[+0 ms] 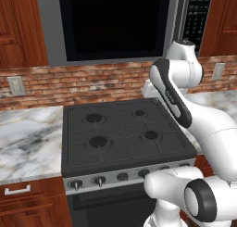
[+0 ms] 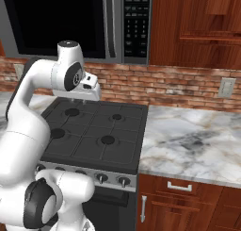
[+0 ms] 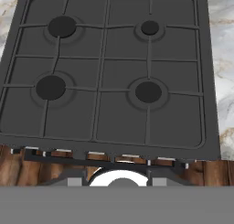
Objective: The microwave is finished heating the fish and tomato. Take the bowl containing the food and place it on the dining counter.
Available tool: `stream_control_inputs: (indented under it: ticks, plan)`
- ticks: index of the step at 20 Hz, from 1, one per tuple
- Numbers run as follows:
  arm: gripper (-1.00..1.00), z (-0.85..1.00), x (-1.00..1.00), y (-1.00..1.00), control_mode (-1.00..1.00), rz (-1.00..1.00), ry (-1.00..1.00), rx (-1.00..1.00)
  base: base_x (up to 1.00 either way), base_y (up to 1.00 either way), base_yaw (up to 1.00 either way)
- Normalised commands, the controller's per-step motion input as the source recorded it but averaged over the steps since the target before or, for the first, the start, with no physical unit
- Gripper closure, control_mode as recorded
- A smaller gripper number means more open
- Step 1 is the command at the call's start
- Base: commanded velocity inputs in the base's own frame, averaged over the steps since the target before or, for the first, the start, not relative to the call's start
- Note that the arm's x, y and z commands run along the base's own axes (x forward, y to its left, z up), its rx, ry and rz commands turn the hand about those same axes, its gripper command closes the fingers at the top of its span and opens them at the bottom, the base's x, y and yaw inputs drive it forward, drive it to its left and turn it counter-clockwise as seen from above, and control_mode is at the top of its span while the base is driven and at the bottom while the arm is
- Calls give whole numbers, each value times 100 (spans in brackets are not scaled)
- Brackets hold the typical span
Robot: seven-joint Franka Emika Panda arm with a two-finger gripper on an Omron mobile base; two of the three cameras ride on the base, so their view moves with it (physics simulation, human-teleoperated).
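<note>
Above the stove, the microwave (image 1: 115,24) is mounted with its black glass door shut, its vertical handle (image 2: 109,22) and keypad strip (image 2: 137,20) seen at the right side of the door; the bowl with the fish and tomato is judged to sit behind that dark glass, where nothing can be made out. Below it, the black four-burner stove (image 1: 122,133) is flanked by marble worktop (image 2: 188,140) on both sides, backed by a brick wall (image 1: 78,85). The end effector (image 2: 84,94) is held over the front edge of the stove, pointed downward at the burners, well apart from the microwave handle; whether its fingers stand apart or together cannot be told, since they are too small and hidden under the hand. Trouble is most likely to be caused by the door being left unopened or pulled from a poor angle, so that the handle is slipped off. The elbow could be knocked against the microwave frame when the hand is raised. Later, a shallow bowl gripped by its rim could be tilted and the food spilled.
</note>
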Motion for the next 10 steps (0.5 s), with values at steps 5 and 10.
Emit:
stream_control_inputs:
  ticks: [5, 10]
  plan:
    - [-100, 0, 0, 0, -100, 0, 0, 0, 0, 0, 0]
    - [-100, 0, 0, 0, -100, 0, -1, 0, 0, 0, 0]
